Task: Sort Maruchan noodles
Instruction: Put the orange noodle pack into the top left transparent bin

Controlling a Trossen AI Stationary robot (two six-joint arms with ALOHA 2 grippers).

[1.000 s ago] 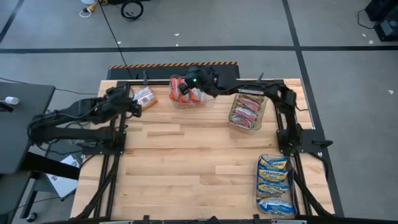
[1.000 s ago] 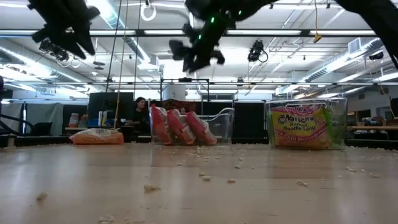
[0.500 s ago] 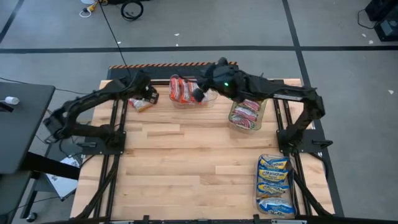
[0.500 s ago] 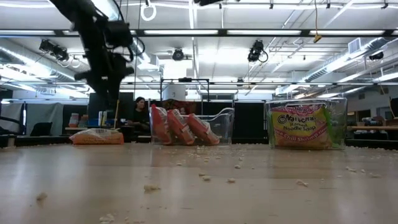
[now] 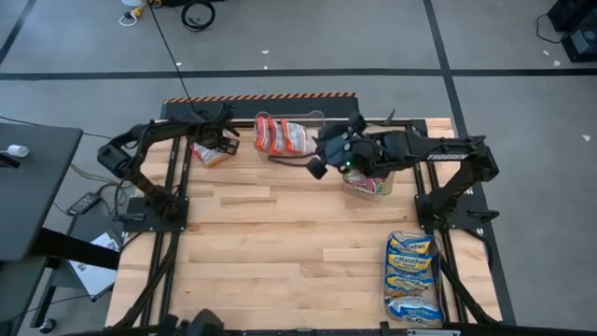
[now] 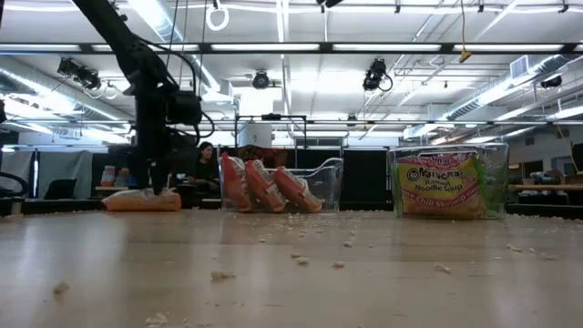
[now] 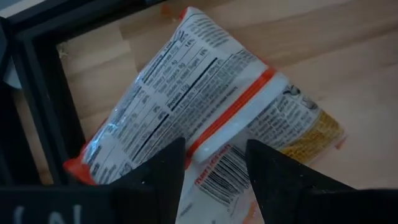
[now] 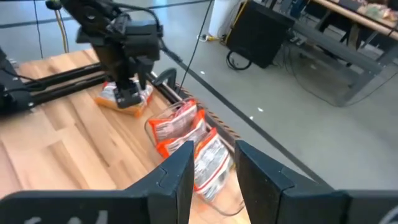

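A loose red-and-white Maruchan noodle packet (image 7: 205,106) lies flat, printed back up, at the table's far left (image 5: 207,152). My left gripper (image 7: 214,171) stands open right over it, pointing steeply down, one finger on each side of the packet's middle seam. In the low view its fingertips (image 6: 157,187) reach the top of the packet (image 6: 132,200). My right gripper (image 8: 212,165) is open with nothing between its fingers. It hangs high above the table (image 5: 317,168), between the bin of red packets and the bin of mostly pink ones. My left gripper comes at the packet from above, slanting down, its open fingers (image 7: 165,171) astride the middle seam (image 7: 233,118) near the barcode end. I cannot tell whether the fingertips touch the wrapper. The packet lies flat on the table.
Three clear bins stand on the table. One with red-and-white packets (image 5: 284,138) is at the far middle, one with mostly pink packets (image 5: 373,179) is partly under my right arm, and one with blue-and-yellow packets (image 5: 412,275) is at the near right. Crumbs dot the wood. A person (image 6: 205,164) sits beyond the table.
My left gripper has swung from the table's left edge toward the loose packet and dropped down onto it, tipping to point steeply down. My right gripper has drawn away from above the red bin toward the near right and risen out of the low view.
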